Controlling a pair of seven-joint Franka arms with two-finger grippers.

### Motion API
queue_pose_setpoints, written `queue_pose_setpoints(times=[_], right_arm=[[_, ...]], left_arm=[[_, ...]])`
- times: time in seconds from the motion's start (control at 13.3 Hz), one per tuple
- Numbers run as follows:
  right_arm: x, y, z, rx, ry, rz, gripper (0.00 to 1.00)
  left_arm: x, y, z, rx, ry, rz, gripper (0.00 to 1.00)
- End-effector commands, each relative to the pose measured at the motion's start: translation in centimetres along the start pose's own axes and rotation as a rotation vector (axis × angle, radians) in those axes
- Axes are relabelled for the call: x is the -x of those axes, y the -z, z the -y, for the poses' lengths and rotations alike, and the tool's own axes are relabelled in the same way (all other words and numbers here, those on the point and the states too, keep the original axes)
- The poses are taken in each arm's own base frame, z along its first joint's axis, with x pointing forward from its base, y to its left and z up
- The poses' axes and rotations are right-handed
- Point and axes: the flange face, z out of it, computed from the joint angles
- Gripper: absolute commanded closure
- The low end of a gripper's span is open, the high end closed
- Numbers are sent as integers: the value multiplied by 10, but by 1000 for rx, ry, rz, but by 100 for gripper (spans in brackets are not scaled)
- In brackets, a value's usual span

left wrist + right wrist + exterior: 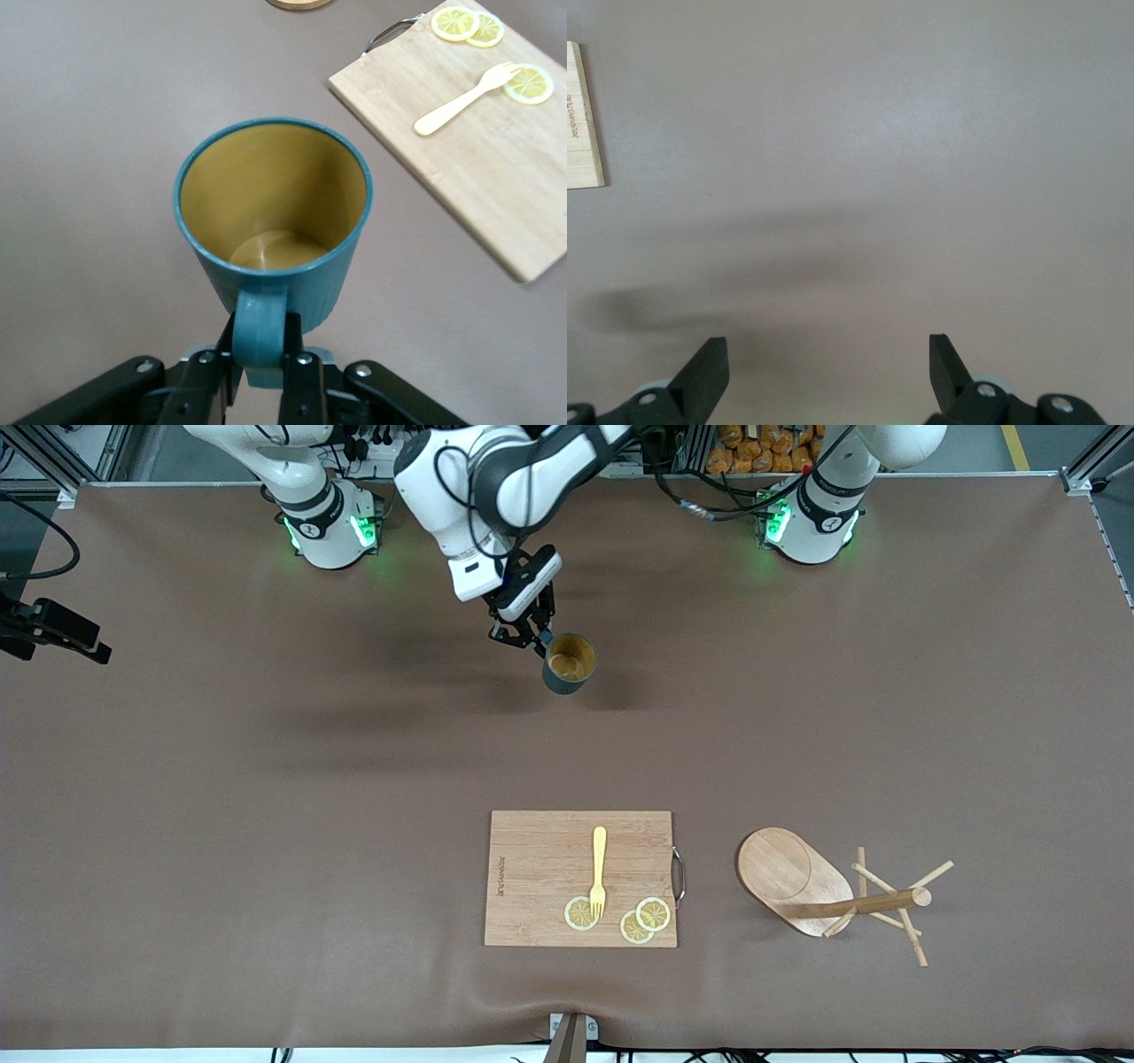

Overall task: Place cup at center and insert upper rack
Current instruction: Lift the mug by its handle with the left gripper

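Observation:
The cup (569,662) is a dark teal ribbed mug with a tan-yellow inside, and it is upright. My left gripper (532,638) is shut on its loop handle (260,323), over the table's middle strip toward the robots' bases. The cup is clear of the table. The upper rack (833,895), a light wooden stand with oval base, pole and crossing pegs, stands upright on its base near the front camera, toward the left arm's end. My right gripper (828,363) hangs open over bare table with nothing between its fingers; the front view shows it at the left edge.
A wooden cutting board (580,877) with a metal handle lies beside the rack, nearer the front camera than the cup. On it lie a yellow fork (599,868) and three lemon slices (645,919). One end of the board (580,124) shows in the right wrist view.

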Motion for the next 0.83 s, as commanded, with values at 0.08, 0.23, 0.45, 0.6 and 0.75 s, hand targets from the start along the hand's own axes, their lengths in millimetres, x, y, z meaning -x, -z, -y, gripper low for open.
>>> queue_pose_setpoints(times=[0.08, 0.23, 0.45, 0.6, 0.75], right_arm=[[7, 7, 0, -5, 4, -5, 0], [7, 6, 1, -5, 6, -3, 0], [8, 6, 2, -5, 6, 1, 0], [8, 6, 2, -5, 6, 1, 0], [7, 6, 2, -5, 6, 1, 0]], left_arm=[[-110, 48, -3, 3, 11, 176, 100], [-174, 62, -5, 22, 11, 267, 100], [-256, 65, -6, 54, -12, 405, 100], [-304, 59, -4, 81, -31, 469, 100], [-351, 46, -3, 113, -37, 545, 100]])
